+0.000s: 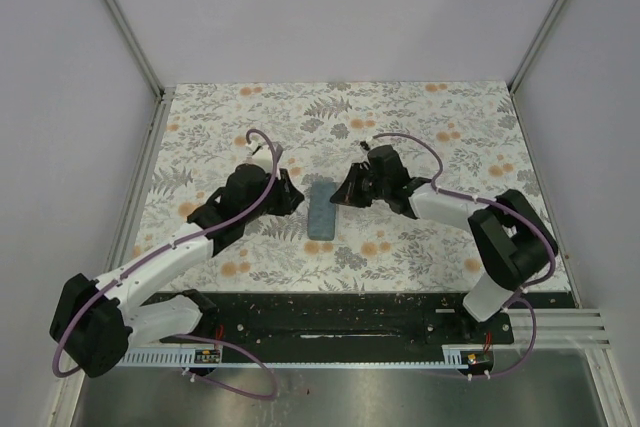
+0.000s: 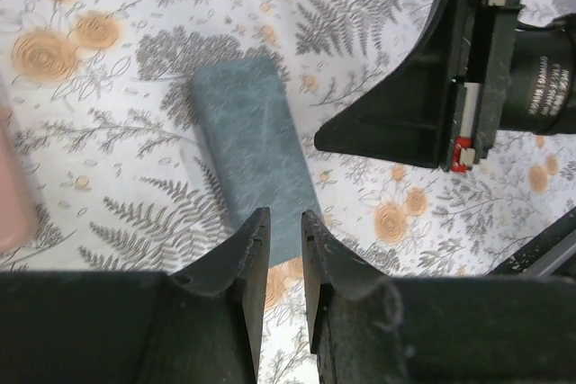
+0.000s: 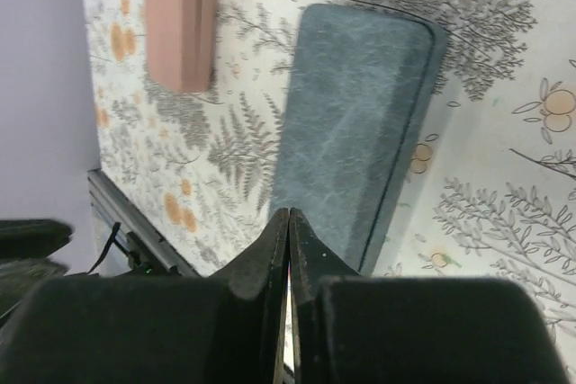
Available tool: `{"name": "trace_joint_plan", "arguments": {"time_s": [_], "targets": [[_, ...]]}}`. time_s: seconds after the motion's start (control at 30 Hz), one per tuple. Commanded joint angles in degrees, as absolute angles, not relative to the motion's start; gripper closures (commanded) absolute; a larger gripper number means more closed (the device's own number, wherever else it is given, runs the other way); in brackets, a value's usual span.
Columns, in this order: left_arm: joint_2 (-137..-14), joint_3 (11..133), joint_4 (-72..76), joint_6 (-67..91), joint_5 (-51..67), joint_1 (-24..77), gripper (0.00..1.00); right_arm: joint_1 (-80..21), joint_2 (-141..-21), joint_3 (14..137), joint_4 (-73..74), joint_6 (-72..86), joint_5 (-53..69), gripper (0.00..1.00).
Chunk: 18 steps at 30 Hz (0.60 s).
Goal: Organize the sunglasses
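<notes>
Left gripper [image 2: 280,249], reaching in from the black base plate [image 1: 340,315] at the near edge, hovers with its jaws a narrow slit apart and nothing between them, its tips over one end of the grey-blue case [image 1: 322,210]. From the near right, the right gripper [image 3: 289,245] has its jaws pressed together, empty, tips at the same case. Both grippers meet over it from either side, so little room lies between them. The case lies closed at mid-table, long side running near to far. A pink case [image 3: 180,15] lies left of it, apart, under the left arm. Neither pair of sunglasses shows in any view. Farther on, the floral table [image 1: 420,112] stretches open to the far wall [image 1: 340,7]; metal rails [image 1: 147,177] and pale walls close the left and right edges.
</notes>
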State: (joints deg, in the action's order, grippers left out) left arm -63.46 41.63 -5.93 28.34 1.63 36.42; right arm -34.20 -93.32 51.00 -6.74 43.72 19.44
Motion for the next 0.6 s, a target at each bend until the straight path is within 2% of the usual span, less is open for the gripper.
{"name": "trace_joint_plan", "arguments": {"time_s": [0.0,0.13,0.27,0.3,0.37,0.4,0.43,0.47,0.5,0.53,0.57], "targets": [[-60.12,37.54,-4.92,28.65,-2.02,36.12,0.75,-34.63,-101.05,52.03,-6.86,42.89,18.55,0.95],[-56.88,34.90,-4.39,29.18,-2.20,36.12,0.75,-34.37,-105.12,53.97,-2.99,41.13,17.40,0.95],[-51.96,32.52,-5.45,29.09,-4.39,36.12,0.70,-34.36,-94.69,50.28,-2.47,40.43,12.94,0.93],[-50.38,32.08,-5.88,29.09,-5.09,36.12,0.68,-34.28,-91.53,49.58,-1.50,39.73,11.01,0.79],[-47.30,31.20,-6.94,29.00,-6.58,35.95,0.59,-34.28,-84.23,48.43,2.61,37.80,7.49,0.41],[-45.46,30.77,-7.64,29.09,-7.20,35.95,0.48,-34.36,-80.28,47.73,4.03,36.75,5.47,0.21],[-43.79,30.41,-8.34,29.44,-7.90,36.03,0.32,-34.28,-76.76,47.03,5.96,36.04,3.62,0.03],[-41.77,30.06,-9.39,29.70,-8.61,36.04,0.22,-34.28,-72.55,46.41,7.63,35.25,0.99,0.01],[-39.75,29.71,-10.54,29.88,-9.48,36.12,0.06,-34.28,-68.25,45.71,9.56,34.20,-1.30,0.00],[-37.46,29.45,-11.42,30.06,-10.36,36.12,0.01,-34.28,-64.64,45.09,11.23,32.97,-2.97,0.01],[-35.01,29.27,-12.64,30.41,-11.50,36.12,0.01,-34.28,-60.25,44.48,12.73,31.74,-4.99,0.01]]}}
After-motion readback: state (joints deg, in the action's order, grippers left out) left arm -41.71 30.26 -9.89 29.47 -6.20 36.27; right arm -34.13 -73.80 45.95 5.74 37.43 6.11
